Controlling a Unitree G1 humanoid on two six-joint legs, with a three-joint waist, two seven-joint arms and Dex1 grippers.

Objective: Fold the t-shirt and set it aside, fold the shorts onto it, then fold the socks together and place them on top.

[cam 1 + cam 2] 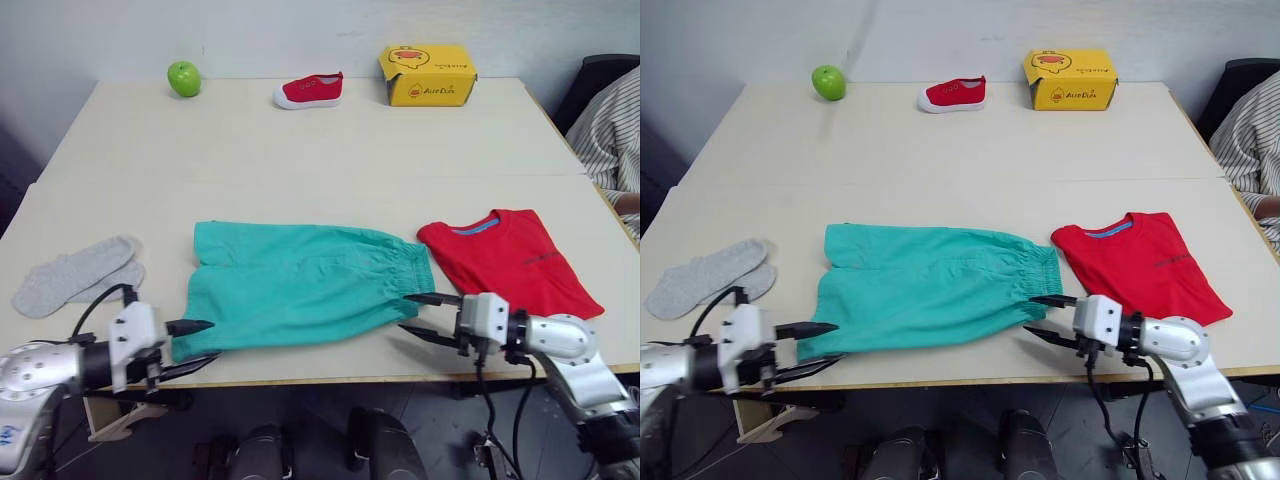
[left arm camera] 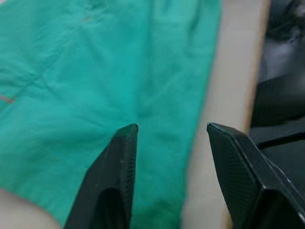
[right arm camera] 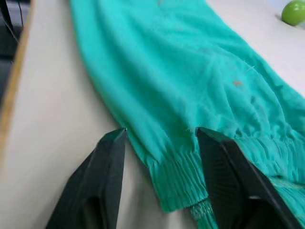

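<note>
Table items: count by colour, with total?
Red: 2, t-shirt and shoe
Teal: 1, shorts
Grey: 2, socks
Green: 1, apple
Yellow: 1, box
Total: 7

Head eyes: you look forward and down over the table [image 1: 300, 150], both sharing all of it
Left wrist: close along its fingers at the shorts [image 2: 95, 71]
Right wrist: close, facing the shorts' waistband, apple [image 3: 294, 12] far off
</note>
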